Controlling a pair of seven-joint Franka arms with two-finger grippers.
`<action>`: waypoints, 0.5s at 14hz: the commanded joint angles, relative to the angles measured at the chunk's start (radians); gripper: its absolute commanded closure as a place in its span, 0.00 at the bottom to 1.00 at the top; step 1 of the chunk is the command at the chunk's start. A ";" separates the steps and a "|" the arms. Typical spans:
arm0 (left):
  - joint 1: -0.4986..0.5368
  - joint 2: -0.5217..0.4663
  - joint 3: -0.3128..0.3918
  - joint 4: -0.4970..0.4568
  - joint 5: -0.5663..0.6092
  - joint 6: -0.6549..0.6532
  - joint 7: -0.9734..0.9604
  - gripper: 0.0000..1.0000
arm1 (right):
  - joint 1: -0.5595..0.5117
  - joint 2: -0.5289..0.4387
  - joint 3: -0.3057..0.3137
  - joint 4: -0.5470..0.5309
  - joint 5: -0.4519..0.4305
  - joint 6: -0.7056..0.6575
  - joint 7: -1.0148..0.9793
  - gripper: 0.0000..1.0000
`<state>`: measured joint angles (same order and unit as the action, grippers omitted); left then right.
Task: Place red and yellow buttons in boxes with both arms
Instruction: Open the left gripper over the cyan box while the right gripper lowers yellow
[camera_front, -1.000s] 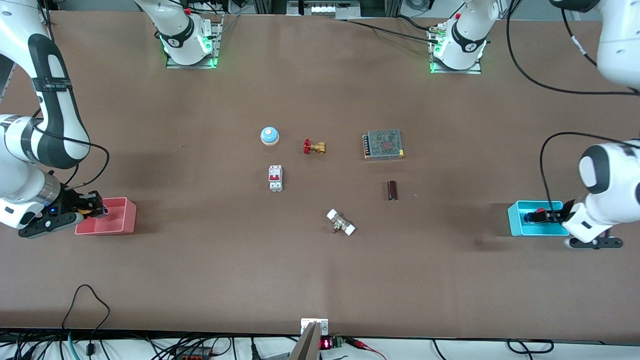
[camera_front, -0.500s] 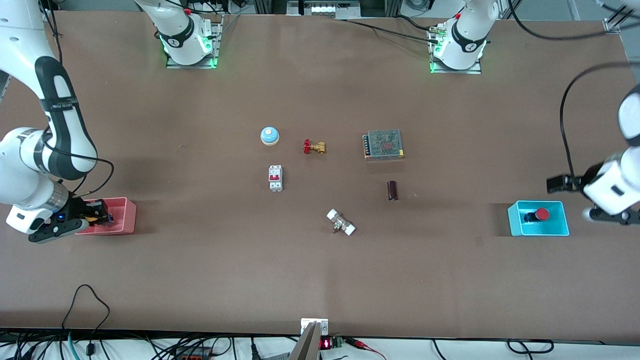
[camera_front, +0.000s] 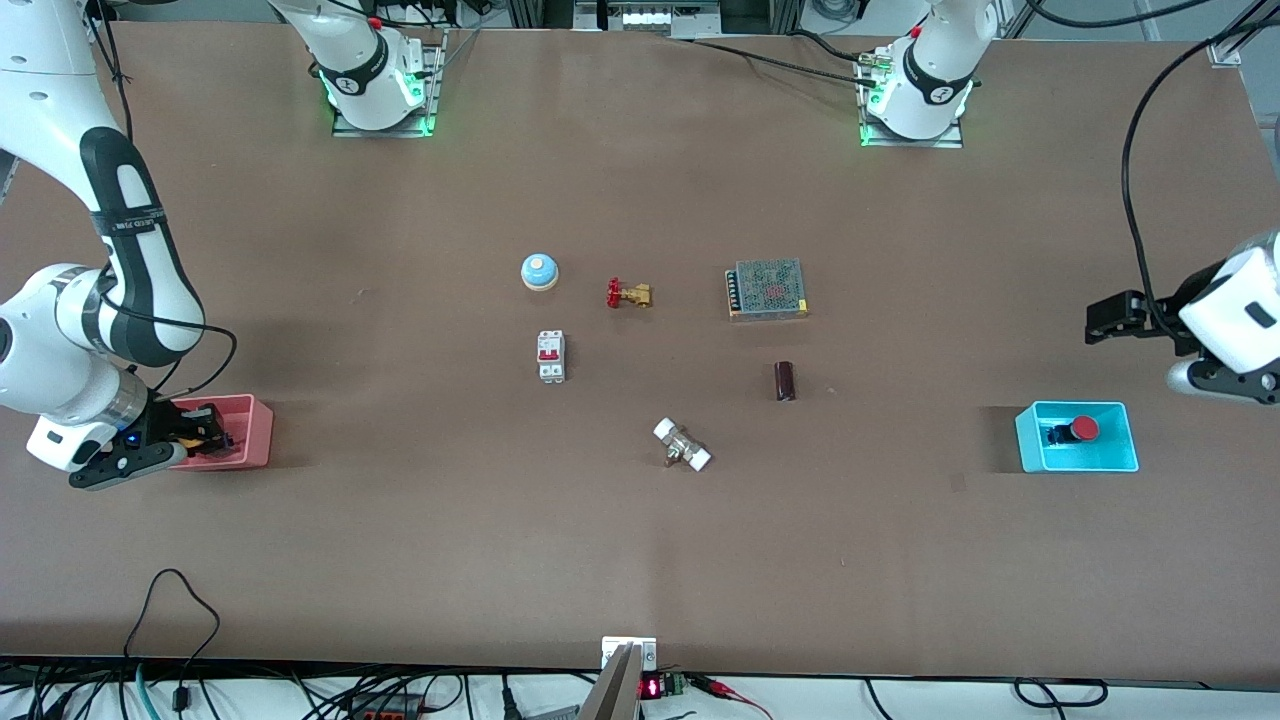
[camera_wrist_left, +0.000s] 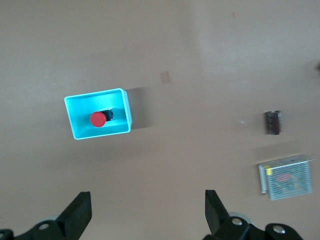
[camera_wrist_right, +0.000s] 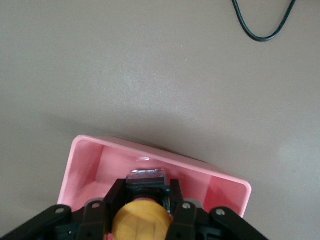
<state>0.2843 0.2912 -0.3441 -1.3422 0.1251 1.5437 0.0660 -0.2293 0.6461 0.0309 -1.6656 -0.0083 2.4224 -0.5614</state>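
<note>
The red button (camera_front: 1083, 429) lies in the cyan box (camera_front: 1030, 447) at the left arm's end of the table; both also show in the left wrist view, button (camera_wrist_left: 97, 119) in box (camera_wrist_left: 77, 132). My left gripper (camera_front: 1100, 325) is open and empty, up in the air over bare table beside the cyan box; its fingertips (camera_wrist_left: 80, 212) stand wide apart. My right gripper (camera_front: 215, 428) is shut on the yellow button (camera_wrist_right: 141, 220) and holds it inside the pink box (camera_front: 255, 440), whose rim (camera_wrist_right: 210, 172) shows in the right wrist view.
In the middle of the table lie a blue-white dome (camera_front: 539, 271), a red-handled brass valve (camera_front: 628, 294), a white breaker (camera_front: 551, 356), a metal power supply (camera_front: 767, 288), a dark cylinder (camera_front: 785, 381) and a white-ended fitting (camera_front: 682, 445). A black cable (camera_front: 175, 600) loops near the front edge.
My left gripper let go of the red button in the cyan box, rose and drew away from the box. My right gripper sank a little into the pink box with the yellow button.
</note>
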 joint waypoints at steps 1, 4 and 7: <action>-0.202 -0.176 0.244 -0.205 -0.054 0.102 -0.017 0.00 | -0.001 0.014 0.001 0.013 0.019 0.006 -0.026 0.53; -0.235 -0.329 0.297 -0.415 -0.079 0.237 -0.018 0.00 | -0.001 0.014 0.001 0.012 0.019 0.006 -0.026 0.38; -0.229 -0.357 0.292 -0.467 -0.081 0.256 -0.017 0.00 | 0.001 0.012 0.001 0.012 0.021 0.003 -0.025 0.32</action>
<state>0.0660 -0.0182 -0.0671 -1.7375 0.0632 1.7678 0.0528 -0.2289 0.6524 0.0309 -1.6655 -0.0079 2.4235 -0.5621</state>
